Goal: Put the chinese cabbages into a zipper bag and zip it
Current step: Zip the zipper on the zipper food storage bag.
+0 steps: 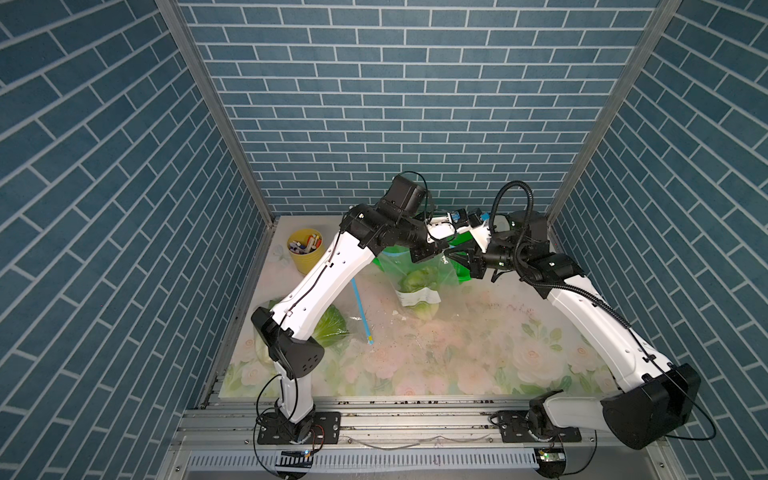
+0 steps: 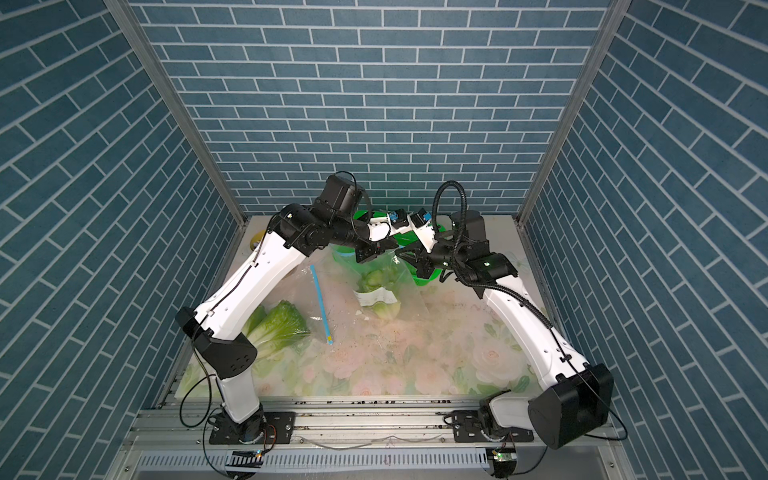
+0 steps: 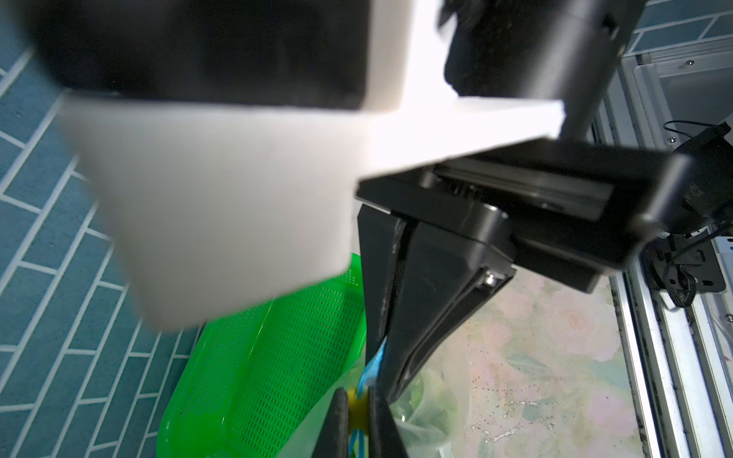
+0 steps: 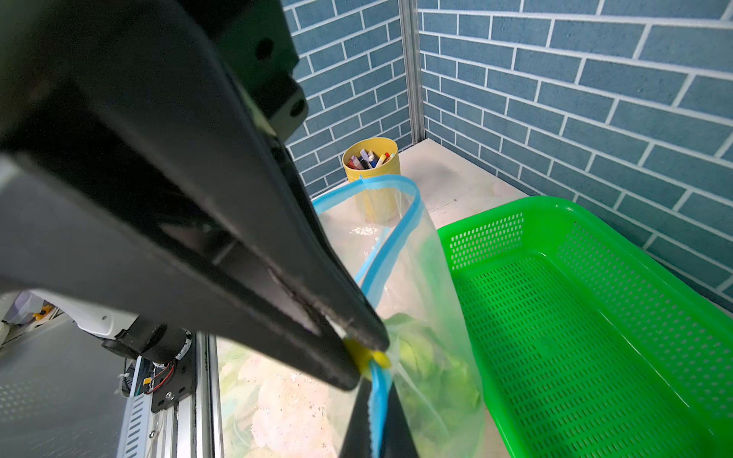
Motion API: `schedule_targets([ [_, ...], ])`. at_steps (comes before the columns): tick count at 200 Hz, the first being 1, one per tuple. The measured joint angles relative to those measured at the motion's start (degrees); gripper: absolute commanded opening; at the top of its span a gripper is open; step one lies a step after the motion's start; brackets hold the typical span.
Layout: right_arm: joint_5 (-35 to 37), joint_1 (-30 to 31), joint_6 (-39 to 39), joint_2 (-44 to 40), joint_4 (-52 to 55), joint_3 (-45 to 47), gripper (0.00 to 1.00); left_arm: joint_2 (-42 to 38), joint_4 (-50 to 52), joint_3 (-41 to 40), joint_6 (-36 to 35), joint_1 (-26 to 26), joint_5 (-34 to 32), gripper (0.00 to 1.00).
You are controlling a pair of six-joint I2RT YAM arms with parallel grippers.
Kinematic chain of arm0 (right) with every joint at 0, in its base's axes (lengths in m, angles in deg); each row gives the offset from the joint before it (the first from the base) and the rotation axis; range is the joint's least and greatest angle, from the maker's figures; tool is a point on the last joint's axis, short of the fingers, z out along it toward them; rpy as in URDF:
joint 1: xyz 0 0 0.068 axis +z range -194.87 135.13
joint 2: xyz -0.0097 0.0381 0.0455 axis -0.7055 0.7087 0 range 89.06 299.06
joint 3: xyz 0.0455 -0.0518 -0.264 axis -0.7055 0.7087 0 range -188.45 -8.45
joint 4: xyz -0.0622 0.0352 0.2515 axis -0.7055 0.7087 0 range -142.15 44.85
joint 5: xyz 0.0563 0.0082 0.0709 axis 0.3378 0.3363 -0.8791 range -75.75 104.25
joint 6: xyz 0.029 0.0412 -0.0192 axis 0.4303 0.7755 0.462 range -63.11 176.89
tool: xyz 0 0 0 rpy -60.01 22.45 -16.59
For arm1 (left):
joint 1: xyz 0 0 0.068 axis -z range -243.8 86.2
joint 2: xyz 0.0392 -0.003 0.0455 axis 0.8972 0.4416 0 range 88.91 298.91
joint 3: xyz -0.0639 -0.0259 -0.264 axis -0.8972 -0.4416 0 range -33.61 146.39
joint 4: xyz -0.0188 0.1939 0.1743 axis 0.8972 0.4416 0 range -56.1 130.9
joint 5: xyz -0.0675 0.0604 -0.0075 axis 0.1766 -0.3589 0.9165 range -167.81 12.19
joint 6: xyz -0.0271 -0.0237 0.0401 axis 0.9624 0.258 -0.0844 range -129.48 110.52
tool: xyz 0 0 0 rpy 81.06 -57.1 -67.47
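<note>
**Operator:** State of the left gripper (image 4: 363, 357)?

**Technician:** Fingers together, clamped on the yellow slider (image 4: 373, 359) of the zipper bag (image 4: 420, 285).

**Operator:** And the right gripper (image 4: 377, 430)?

**Technician:** Fingers together, pinching the blue zip strip (image 4: 400, 234) just beside the slider. The two grippers meet at the raised top edge of the bag, and the bag hangs below them.

**Operator:** Condition of the zip?

**Technician:** Beyond the slider, the two halves of the strip stand apart in a loop. The mouth is open along that stretch.

**Operator:** Location of the chinese cabbages (image 1: 419, 280)?

**Technician:** Green leaves show through the film of the held bag, with a white label across them. The number inside cannot be told. A second cabbage (image 2: 282, 322) lies on the table (image 1: 478, 357) under the left arm, well apart from the held bag. Another blue strip (image 2: 321, 303) lies beside it. Whether plastic encloses this cabbage cannot be told.

**Operator:** Surroundings?

**Technician:** A green mesh basket (image 4: 496, 230) stands just behind the bag, along the back wall. A yellow cup (image 4: 373, 172) of pens stands in the far left corner.
</note>
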Motion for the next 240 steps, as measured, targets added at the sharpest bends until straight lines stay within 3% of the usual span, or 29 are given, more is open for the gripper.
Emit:
schedule_targets([
  [88,0.0,0.1,0.0,-0.5,0.0,0.0,0.00,-3.3,-0.5,-5.8,0.2,-3.4,-1.5,0.10],
  [240,2.2,0.1,0.0,-2.3,0.2,0.0,0.00,-13.3,-6.6,-24.4,4.2,-11.6,-1.8,0.10],
])
